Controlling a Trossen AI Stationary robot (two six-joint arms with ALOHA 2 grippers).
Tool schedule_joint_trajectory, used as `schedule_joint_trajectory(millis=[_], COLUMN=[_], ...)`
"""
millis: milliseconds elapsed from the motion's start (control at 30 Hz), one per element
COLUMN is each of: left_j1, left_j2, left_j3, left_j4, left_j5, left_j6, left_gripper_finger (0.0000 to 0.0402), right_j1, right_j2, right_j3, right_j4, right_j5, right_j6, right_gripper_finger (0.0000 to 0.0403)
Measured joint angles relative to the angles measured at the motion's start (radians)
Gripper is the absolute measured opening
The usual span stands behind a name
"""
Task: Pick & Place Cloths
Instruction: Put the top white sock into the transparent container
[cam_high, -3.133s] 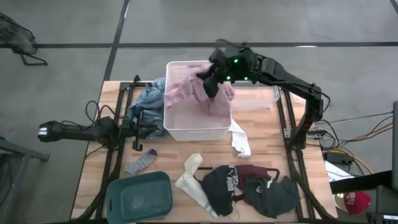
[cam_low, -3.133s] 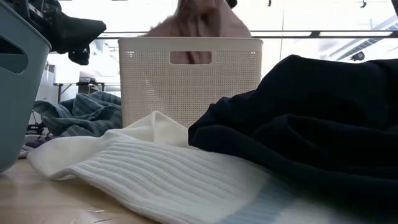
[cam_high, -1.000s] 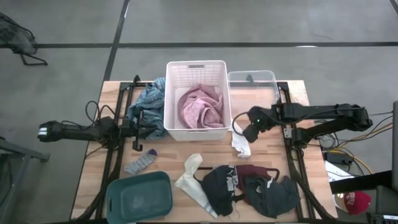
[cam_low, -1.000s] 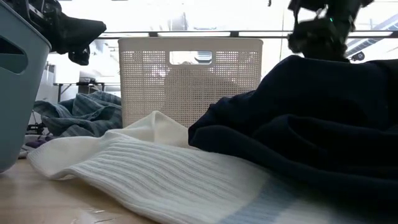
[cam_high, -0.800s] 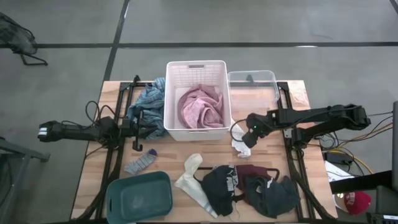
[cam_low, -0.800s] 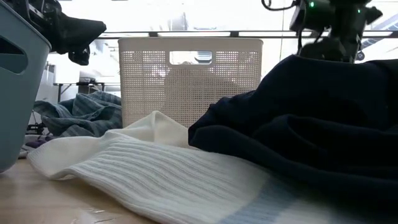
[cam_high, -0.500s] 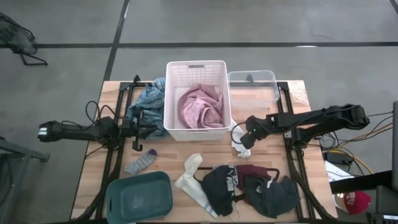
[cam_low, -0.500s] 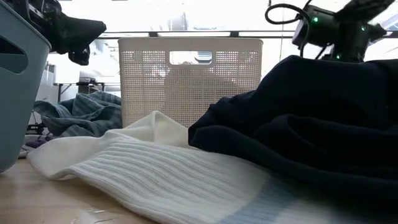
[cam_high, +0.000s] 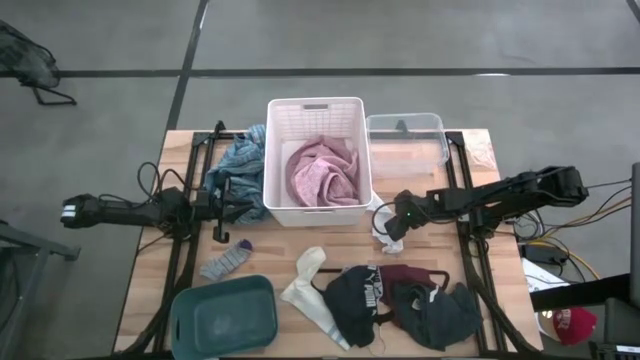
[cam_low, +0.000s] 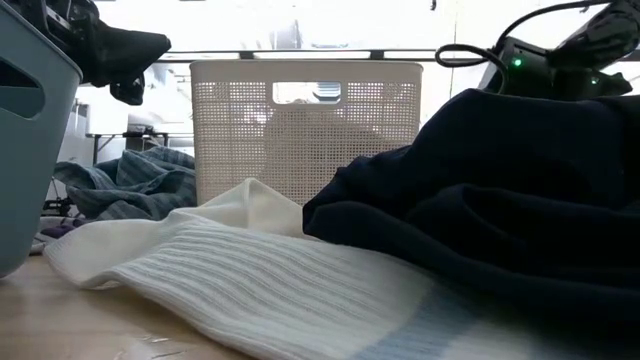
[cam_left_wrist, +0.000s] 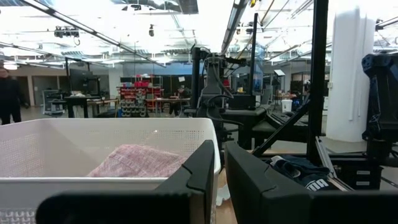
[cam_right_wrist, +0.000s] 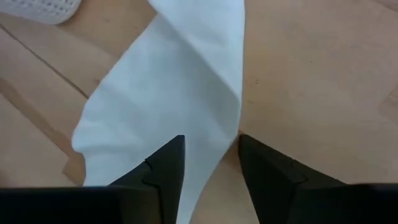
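Observation:
A white sock (cam_high: 388, 238) lies flat on the wood just right of the white basket (cam_high: 318, 104), which holds a pink cloth (cam_high: 322, 175). My right gripper (cam_high: 393, 226) points steeply down over the sock. It is open, its fingers (cam_right_wrist: 166, 163) astride a folded edge of the sock (cam_right_wrist: 186, 93). My left gripper (cam_left_wrist: 219, 168) waits at the table's left by the basket, fingers together and empty. A blue-grey cloth (cam_high: 238, 160) lies left of the basket. A grey sock (cam_high: 227, 262), white socks (cam_high: 310, 290) and black (cam_high: 355, 300), maroon (cam_high: 405, 275) and dark grey (cam_high: 440, 315) cloths lie along the near edge. My right gripper comes at the white sock from above with one finger over the cloth and the other at its folded edge (cam_right_wrist: 235, 134). The sock lies flat on the table. I cannot tell whether the fingertips touch it.
A clear plastic bin (cam_high: 405, 135) stands right of the basket at the far side. A teal tub (cam_high: 222, 318) sits at the near left corner. Cables (cam_high: 378, 208) loop beside the right gripper. Bare wood shows between the basket and the near row of cloths.
My right gripper has come down toward the white sock beside the basket and turned a good deal. The sock has not moved.

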Motion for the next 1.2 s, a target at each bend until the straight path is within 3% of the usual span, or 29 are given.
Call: schedule_joint_trajectory(millis=[300,533,767,1200], left_j1=[0.000,0.000,0.000,0.000], left_j2=[0.000,0.000,0.000,0.000], left_j3=[0.000,0.000,0.000,0.000], left_j4=[0.000,0.000,0.000,0.000], left_j5=[0.000,0.000,0.000,0.000], left_j6=[0.000,0.000,0.000,0.000], left_gripper_finger=[0.0046,0.0044,0.0045,0.0044], right_j1=[0.000,-0.001,0.005,0.021], right_j2=[0.018,0.020,-0.022,-0.155], right_j3=[-0.001,-0.003,0.013,0.087], right_j4=[0.020,0.023,0.011,-0.035], right_j5=[0.003,-0.002,-0.063,-0.009], right_j6=[0.010,0.019,0.029,-0.012], right_gripper_finger=[0.0098,0.0017,0.0009,0.0008])
